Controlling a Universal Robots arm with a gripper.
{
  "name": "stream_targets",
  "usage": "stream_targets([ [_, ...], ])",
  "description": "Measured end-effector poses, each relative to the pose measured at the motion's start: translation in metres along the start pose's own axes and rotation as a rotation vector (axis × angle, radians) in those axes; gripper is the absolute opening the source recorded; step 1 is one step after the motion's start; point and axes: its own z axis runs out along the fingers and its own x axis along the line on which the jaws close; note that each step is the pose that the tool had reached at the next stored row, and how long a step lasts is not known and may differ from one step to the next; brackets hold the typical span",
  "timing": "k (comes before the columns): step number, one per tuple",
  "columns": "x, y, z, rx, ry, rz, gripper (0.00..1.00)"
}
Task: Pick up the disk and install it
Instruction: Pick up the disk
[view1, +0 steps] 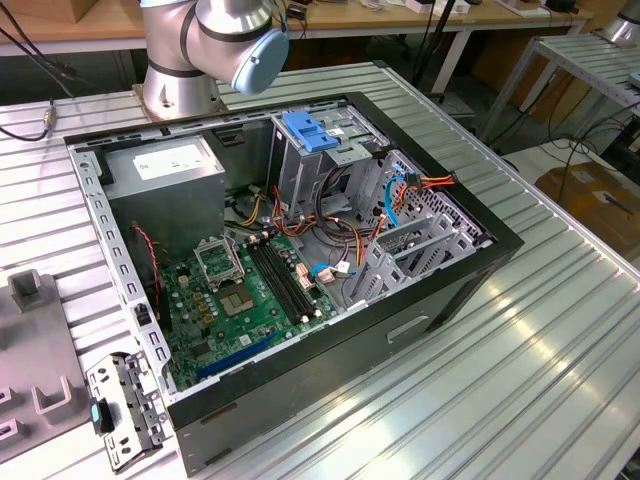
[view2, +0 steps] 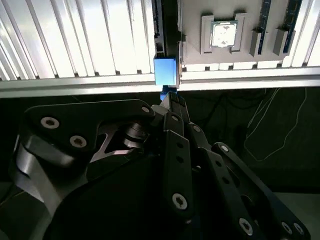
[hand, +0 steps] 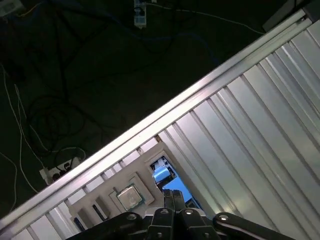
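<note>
Disk (view2: 165, 71) stands on edge in a slot between the ribbed tabletop (view2: 75, 40) and the grey fixture (view2: 195, 30), with its blue rail end toward me in the second wrist view. My claw (view2: 170, 100) is pressed in on that blue end, pinching it.

For a sound grasp, centre the pinch on the rail, hold the disk parallel to the slot walls and apply no twist. I judge that a tilted disk would bind against the fixture.

In the exterior view the fixture sits at the left. To its right the open computer case (view1: 480, 250) rests on the tabletop, and its drive cage (view1: 300, 170) carries a blue latch (view1: 312, 130).
</note>
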Motion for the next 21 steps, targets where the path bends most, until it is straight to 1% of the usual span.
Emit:
stream_targets([
  [4, 0.0, 0.0, 0.0002, -0.0005, 0.0031, -0.076, 0.11],
  [5, -0.0001, -0.0001, 0.0008, 0.0011, 0.0031, -0.1, 0.11],
  [6, -0.0001, -0.0002, 0.0015, 0.0046, 0.002, -0.119, 0.11],
  [7, -0.0002, -0.0003, 0.0021, 0.0066, 0.0016, -0.138, 0.11],
  [10, -0.0008, -0.0011, 0.0043, 0.0089, 0.0015, -0.169, 0.11],
  [11, -0.0008, -0.0012, 0.0051, 0.0107, 0.0015, -0.196, 0.11],
  [12, -0.0009, -0.0011, 0.0062, 0.0254, -0.0046, -0.226, 0.11],
  [14, -0.0009, -0.0012, 0.0067, 0.0407, -0.0111, -0.244, 0.11],
  [15, -0.001, -0.0012, 0.0075, 0.049, -0.0148, -0.255, 0.17],
  [18, -0.001, -0.0014, 0.011, 0.047, -0.013, -0.338, 0.36],
  [20, -0.001, -0.0015, 0.0129, 0.0455, -0.0121, -0.377, 0.48],
  [21, -0.0009, -0.0016, 0.0152, 0.0443, -0.0114, -0.407, 0.54],
])
